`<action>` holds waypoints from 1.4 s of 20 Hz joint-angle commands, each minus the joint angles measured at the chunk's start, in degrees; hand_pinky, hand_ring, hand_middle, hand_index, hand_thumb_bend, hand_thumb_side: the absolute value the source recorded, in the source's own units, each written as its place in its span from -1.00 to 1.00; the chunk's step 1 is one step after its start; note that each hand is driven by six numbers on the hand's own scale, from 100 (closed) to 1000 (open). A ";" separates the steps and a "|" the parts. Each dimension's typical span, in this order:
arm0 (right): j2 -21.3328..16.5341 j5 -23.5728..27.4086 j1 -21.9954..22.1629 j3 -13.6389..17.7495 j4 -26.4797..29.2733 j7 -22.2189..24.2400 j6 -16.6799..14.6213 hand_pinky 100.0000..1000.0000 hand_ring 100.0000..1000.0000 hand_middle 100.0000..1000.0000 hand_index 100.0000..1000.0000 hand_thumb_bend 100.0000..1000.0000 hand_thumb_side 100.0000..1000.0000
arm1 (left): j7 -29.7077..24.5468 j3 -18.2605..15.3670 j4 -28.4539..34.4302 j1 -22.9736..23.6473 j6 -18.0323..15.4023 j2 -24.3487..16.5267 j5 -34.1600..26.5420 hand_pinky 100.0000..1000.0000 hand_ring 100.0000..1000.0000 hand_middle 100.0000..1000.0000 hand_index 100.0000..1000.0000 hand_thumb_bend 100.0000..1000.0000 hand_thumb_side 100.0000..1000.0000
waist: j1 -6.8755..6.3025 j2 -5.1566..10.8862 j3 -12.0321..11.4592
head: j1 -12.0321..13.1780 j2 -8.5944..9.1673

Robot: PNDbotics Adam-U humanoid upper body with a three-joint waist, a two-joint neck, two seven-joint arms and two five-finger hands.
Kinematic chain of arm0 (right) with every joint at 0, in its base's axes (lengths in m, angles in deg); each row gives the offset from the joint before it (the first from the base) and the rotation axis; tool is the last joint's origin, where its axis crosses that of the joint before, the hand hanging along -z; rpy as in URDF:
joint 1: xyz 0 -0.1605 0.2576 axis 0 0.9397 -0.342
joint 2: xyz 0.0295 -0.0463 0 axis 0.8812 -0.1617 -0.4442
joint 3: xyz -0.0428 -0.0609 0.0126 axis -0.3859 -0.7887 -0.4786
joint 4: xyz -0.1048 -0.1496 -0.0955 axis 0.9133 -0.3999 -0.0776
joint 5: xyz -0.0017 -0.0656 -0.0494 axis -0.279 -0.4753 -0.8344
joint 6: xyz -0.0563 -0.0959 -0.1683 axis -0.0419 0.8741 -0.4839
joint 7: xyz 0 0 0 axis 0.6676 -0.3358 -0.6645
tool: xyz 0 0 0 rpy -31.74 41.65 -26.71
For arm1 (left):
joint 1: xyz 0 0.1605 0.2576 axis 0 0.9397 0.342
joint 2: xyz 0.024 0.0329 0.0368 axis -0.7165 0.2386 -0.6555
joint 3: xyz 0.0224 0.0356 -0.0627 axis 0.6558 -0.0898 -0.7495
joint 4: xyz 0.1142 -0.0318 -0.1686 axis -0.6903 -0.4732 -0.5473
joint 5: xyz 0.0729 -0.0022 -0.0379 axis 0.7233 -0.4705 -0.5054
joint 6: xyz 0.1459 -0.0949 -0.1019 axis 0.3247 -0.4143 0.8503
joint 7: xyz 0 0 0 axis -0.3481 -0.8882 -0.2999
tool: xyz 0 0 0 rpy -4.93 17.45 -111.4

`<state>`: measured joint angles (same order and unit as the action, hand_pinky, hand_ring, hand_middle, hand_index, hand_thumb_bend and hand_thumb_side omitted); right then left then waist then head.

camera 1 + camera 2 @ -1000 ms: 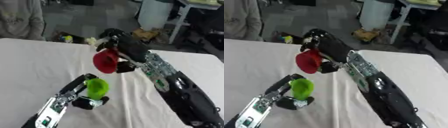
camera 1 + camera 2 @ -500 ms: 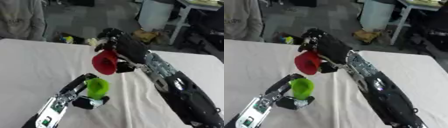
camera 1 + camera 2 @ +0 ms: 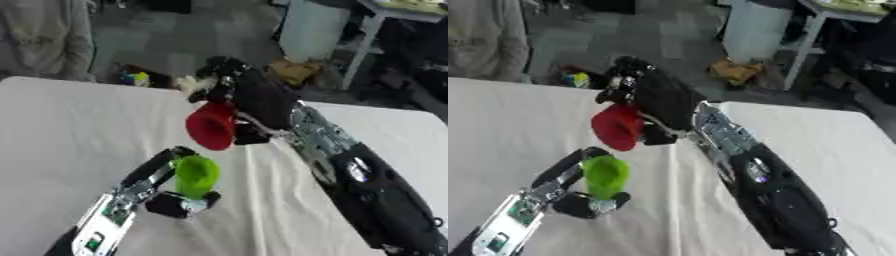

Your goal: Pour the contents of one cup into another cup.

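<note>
You're mid-pour: your right hand is curled round the red cup, tipped on its side just above and beyond the green cup. Your left hand has its fingers wrapped round the green one, upright over the table. Next, line the red rim over green's mouth. Contents of either? Can't tell.

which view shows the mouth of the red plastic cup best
The left eye view: the red plastic cup, held tipped in the right hand, turns its open mouth toward the camera. The right eye view shows the same mouth, slightly more edge-on.
</note>
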<state>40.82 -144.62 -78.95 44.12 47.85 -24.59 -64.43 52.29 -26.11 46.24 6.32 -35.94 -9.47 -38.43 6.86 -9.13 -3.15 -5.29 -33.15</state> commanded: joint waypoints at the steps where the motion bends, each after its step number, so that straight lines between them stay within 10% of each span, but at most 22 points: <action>1: -1.36 -2.23 -1.44 0.31 -0.12 -1.64 -0.01 0.67 0.47 -0.53 0.43 -1.00 -1.00 | -0.36 0.17 1.20 -1.29 -0.11 0.22 -0.65 -0.19 -0.47 -0.32 -0.02 -0.77 -0.35 | -0.28 1.14 0.01 | 0.18 0.52; 28: -1.92 -15.33 -1.67 -0.44 -0.37 -12.86 1.03 0.69 0.43 -0.12 0.54 -0.86 -1.00 | 0.08 -0.01 0.66 -0.92 -0.07 0.76 -0.22 -0.18 -0.47 -0.32 -0.02 -0.77 -0.35 | -0.61 1.51 0.43 | 0.56 0.26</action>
<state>40.36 -159.32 -79.14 43.42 46.08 -36.83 -63.58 52.18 -25.80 46.14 6.35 -35.96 -9.41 -38.73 6.65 -8.78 -2.83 -4.81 -33.14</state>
